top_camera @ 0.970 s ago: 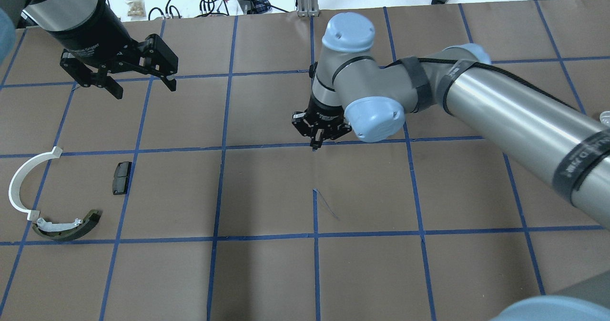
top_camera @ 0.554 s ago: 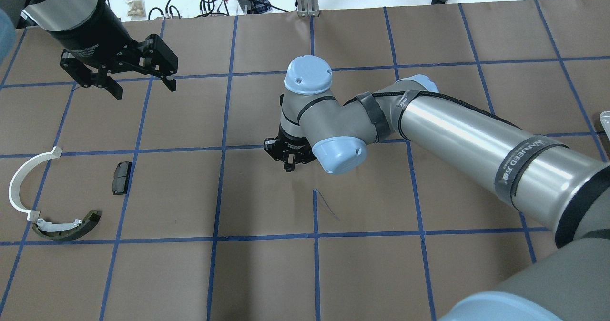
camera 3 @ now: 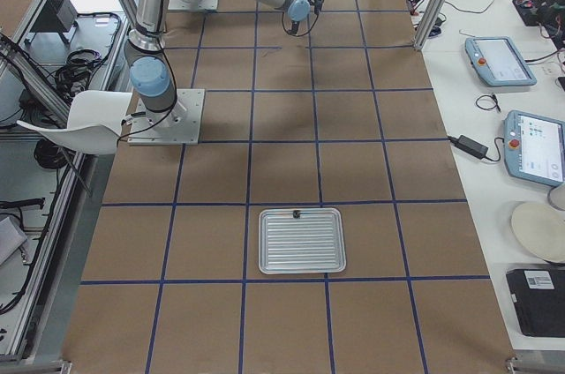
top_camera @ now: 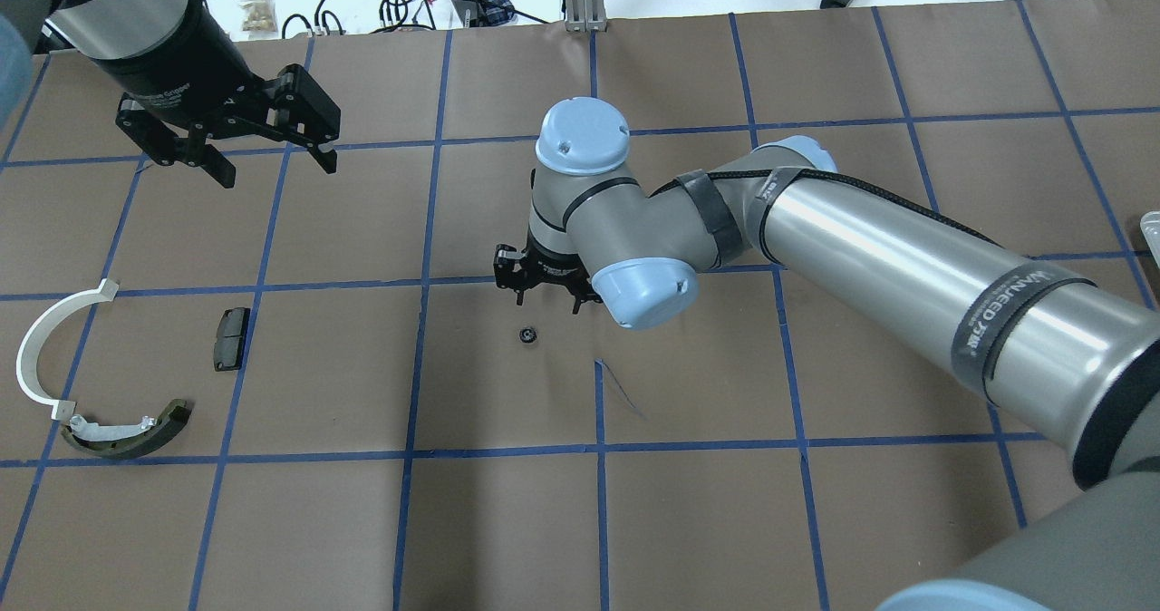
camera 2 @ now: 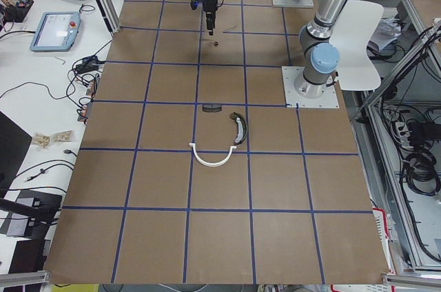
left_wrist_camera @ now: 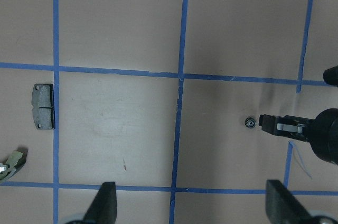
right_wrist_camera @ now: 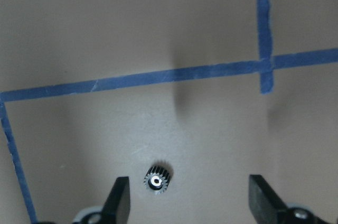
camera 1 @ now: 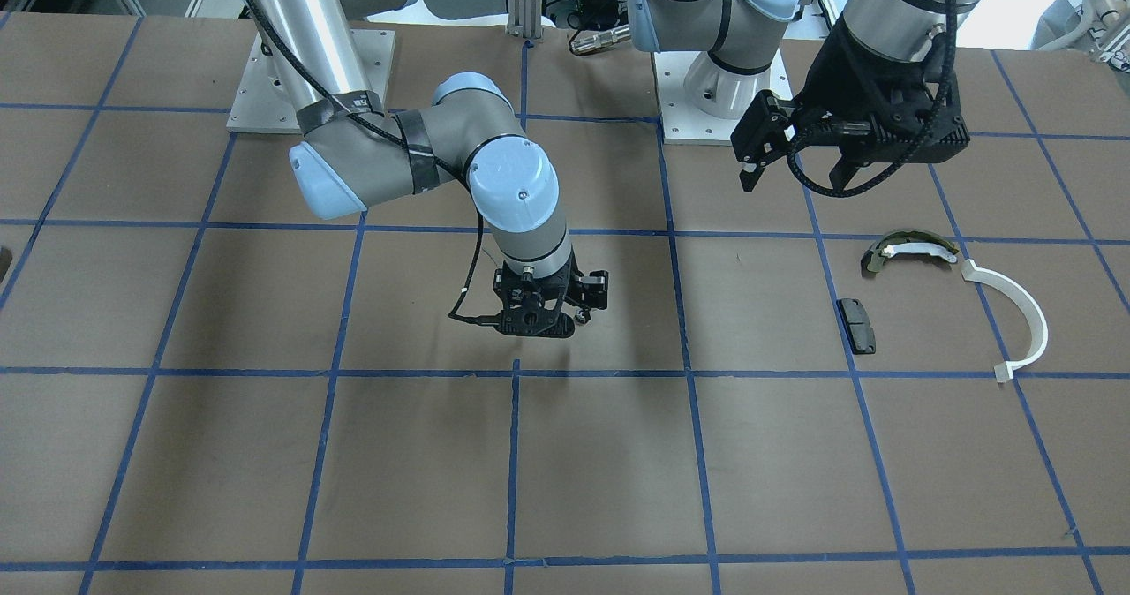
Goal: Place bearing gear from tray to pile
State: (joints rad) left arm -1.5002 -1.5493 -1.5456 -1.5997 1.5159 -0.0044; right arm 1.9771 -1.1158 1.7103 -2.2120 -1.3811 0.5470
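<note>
Below, bearing gear [top_camera: 526, 334] loose under released right hand [top_camera: 547, 304]; strap [top_camera: 977, 318] lettering perhaps "WANJEED".

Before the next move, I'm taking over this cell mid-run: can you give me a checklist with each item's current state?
1. Gear out of the gripper: ok. The gear lies flat on the table; the right gripper is open above it, fingers not touching.
2. Gear at the pile: not ok. It sits apart from the black pad, white half-ring and shoe.
3. Left gripper free: ok. Open, empty, raised.
4. Way from gear to pad: ok. Nothing lies between them.
5. Room over the gear for another grasp: not ok. The right gripper hangs close over it.
</note>
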